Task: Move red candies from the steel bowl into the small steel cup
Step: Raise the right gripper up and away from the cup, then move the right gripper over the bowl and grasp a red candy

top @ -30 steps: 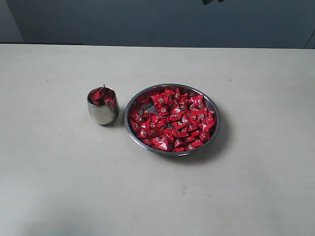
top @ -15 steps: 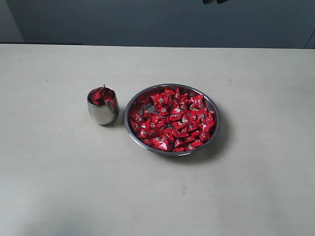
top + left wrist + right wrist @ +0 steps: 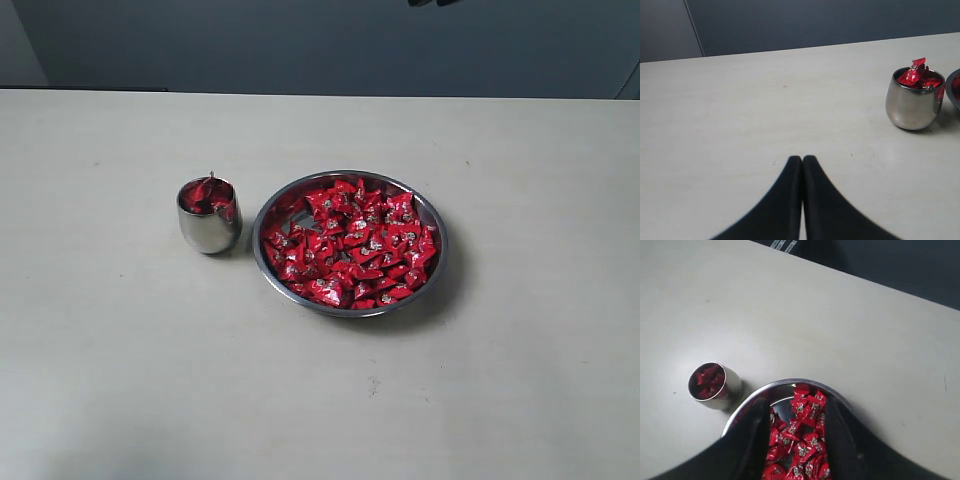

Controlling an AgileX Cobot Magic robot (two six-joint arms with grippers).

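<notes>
Right gripper (image 3: 796, 410), jaws spread, hangs well above the steel bowl (image 3: 785, 383).

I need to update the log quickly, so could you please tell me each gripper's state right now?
Left gripper: closed, holding nothing.
Right gripper: open, holding nothing.

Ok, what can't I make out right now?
Right wrist view: the right tool and the frame edge hide part of the steel bowl.
Left wrist view: the edge cuts the bowl to a sliver.
All views: the wall of the small steel cup hides how deep its red candies go.
</notes>
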